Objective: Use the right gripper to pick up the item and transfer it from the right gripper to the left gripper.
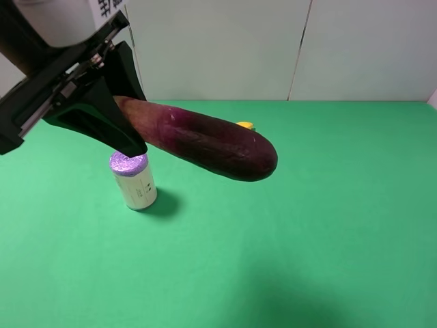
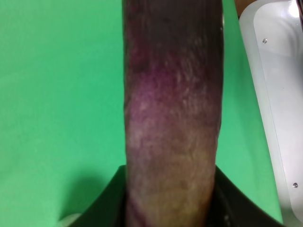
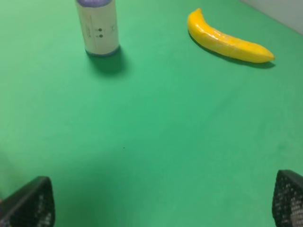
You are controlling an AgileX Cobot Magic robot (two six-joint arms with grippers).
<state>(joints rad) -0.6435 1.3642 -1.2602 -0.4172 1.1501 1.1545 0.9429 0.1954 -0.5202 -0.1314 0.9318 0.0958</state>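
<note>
left end effector, angled downward, clamps the eggplant; right end effector spread wide.

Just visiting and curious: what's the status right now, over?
Left tool shut on eggplant, held aloft. Right tool open, empty. Roll, banana below, clear.

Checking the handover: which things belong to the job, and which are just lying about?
Job: eggplant, held by the left gripper; right gripper, open and empty.
Lying about: banana; purple-topped roll, both on the table.
</note>
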